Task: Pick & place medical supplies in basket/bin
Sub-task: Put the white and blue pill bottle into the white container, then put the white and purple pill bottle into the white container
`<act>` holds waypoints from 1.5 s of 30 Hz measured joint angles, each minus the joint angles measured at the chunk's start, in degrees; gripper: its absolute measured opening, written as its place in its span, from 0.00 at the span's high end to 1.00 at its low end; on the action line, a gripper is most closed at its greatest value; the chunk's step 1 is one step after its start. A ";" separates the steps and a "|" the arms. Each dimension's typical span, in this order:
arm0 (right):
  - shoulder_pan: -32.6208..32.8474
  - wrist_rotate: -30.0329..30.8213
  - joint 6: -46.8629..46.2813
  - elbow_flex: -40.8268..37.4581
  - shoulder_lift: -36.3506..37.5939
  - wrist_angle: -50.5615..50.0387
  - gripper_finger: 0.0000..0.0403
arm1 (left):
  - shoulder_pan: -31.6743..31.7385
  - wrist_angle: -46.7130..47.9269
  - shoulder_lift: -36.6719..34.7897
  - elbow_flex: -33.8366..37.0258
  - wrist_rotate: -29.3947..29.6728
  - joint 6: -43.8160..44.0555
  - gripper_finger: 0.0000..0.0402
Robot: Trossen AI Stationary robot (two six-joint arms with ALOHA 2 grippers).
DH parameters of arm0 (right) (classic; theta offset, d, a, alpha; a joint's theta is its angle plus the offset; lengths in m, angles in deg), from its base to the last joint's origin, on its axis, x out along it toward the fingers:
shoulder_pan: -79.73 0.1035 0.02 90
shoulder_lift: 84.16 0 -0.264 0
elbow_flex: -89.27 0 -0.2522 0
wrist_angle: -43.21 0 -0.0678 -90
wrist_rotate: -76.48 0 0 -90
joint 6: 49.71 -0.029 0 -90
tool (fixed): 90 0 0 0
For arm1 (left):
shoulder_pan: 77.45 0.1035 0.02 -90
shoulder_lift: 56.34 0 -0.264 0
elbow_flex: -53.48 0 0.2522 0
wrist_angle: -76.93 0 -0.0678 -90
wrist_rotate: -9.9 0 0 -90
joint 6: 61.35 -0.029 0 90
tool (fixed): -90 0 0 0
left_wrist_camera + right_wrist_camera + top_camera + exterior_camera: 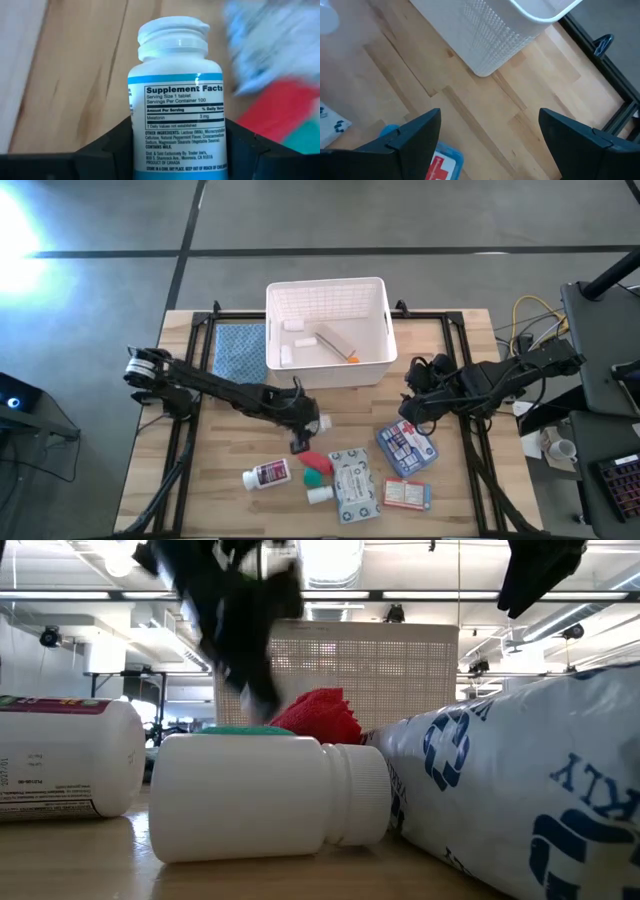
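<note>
Wooden tabletop (470,350)'s got one white bin (327,330) at the far edge with at least four items inside that you can't make out well. Your left gripper (305,435) is clamped on one white pill bottle (175,100) mid-table. Two more white bottles (266,474) lie near the red tube (316,461), plus one blue pouch (406,448), one grey-white packet (355,484), one white-red box (406,494). Right gripper (412,405) hangs wide open, empty, over the pouch.

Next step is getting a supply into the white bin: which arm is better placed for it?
Left. Its tool is shut on a white pill bottle, so it only needs to carry it to the bin. The right tool is open and empty above the blue pouch.
</note>
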 joint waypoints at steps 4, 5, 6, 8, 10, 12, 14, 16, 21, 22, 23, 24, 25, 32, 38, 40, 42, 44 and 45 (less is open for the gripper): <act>0.04 -0.21 -0.02 -0.01 0.42 0.00 0.19 | 0.43 0.44 -3.05 -8.00 0.01 -0.68 0.47; 0.02 -0.19 -0.04 -0.01 0.51 0.02 0.19 | 0.62 0.21 -3.86 -10.84 0.87 -1.26 0.47; 0.02 -0.13 -0.04 -0.01 0.69 -0.02 0.19 | 0.80 -0.06 -4.41 -13.89 2.43 -1.96 0.47; 0.02 0.29 -0.02 -0.01 0.91 0.00 0.19 | 0.85 -0.13 -4.88 -19.94 9.20 -5.35 0.47; 0.04 1.03 -0.11 -0.01 0.92 0.02 0.19 | 0.85 0.53 -4.67 -25.29 18.39 -12.10 0.47; 0.02 1.58 -0.27 -0.01 0.92 0.08 0.19 | 2.03 1.16 -3.82 -29.48 26.06 -20.68 0.46; -0.01 1.60 -0.26 -0.01 0.92 0.24 0.19 | 4.82 3.33 -2.72 -32.80 28.55 -25.51 0.46; 0.00 1.59 -0.28 -0.01 0.92 0.37 0.19 | 9.18 8.46 -1.00 -36.06 29.09 -25.89 0.45; 0.04 1.54 -1.80 -0.01 0.92 0.72 0.19 | 17.09 23.72 3.81 -40.61 29.59 -24.53 0.37; 0.04 1.44 -2.02 -0.01 0.92 0.76 0.19 | 17.71 26.12 4.38 -41.16 29.42 -24.53 0.34; 0.04 1.30 -2.15 -0.01 0.92 0.82 0.19 | 17.93 27.91 4.71 -41.65 29.35 -24.52 0.32; 0.04 1.11 -2.19 -0.01 0.90 0.90 0.19 | 17.96 29.39 4.75 -42.02 29.34 -24.53 0.30; 0.07 0.81 -2.19 -0.01 0.90 0.92 0.19 | 17.76 30.15 4.74 -42.10 29.39 -24.50 0.28; 0.07 0.23 -1.92 -0.38 0.89 0.93 0.19 | 8.33 40.91 -0.34 -41.89 21.20 -21.30 0.22; 0.07 1.48 -1.07 -2.30 0.88 1.56 0.19 | -5.20 45.81 -3.65 -38.47 6.35 3.46 0.22; 0.02 1.58 -1.04 -2.94 0.88 1.63 0.19 | -10.31 45.79 -3.66 -35.61 6.38 6.60 0.22; 0.01 1.62 -0.37 -3.55 0.88 2.49 0.19 | -14.94 45.61 -3.66 -31.26 7.43 9.88 0.22; -0.02 1.63 0.69 -4.04 0.88 4.31 0.19 | -18.90 44.25 -3.66 -25.36 7.82 15.71 0.22; -0.09 1.65 1.51 -4.22 0.88 5.26 0.19 | -20.73 42.87 -3.61 -22.34 7.87 18.30 0.22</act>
